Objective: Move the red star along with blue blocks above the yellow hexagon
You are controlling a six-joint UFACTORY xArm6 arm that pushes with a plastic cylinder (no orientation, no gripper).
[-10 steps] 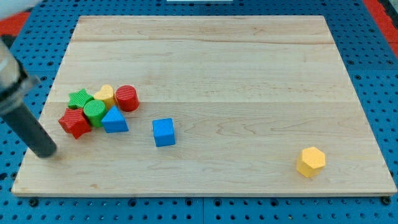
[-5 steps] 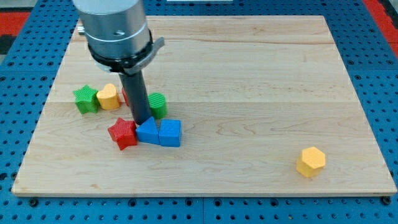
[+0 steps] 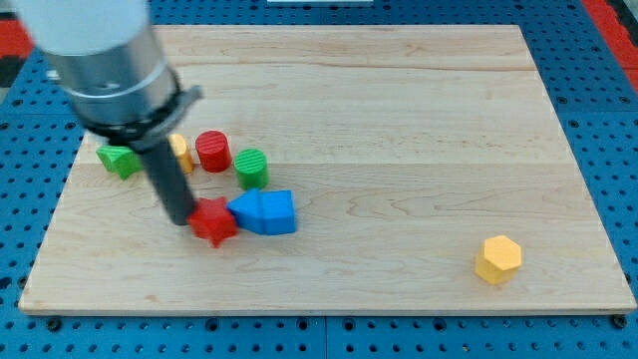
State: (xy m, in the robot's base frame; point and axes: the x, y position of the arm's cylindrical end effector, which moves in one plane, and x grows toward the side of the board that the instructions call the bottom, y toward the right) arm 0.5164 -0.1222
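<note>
The red star lies left of centre near the view's bottom, touching the blue triangular block, which is pressed against the blue cube on its right. The yellow hexagon sits alone at the view's bottom right. My tip rests on the board at the red star's left edge, touching it or nearly so. The rod rises up and to the left into the grey arm body.
A red cylinder and a green cylinder stand above the star group. A yellow block is partly hidden behind the rod. A green star lies at the far left.
My tip has moved from above the blue triangular block to the red star's left side. The red star has shifted slightly right and down. The red cylinder now shows clear of the rod.
</note>
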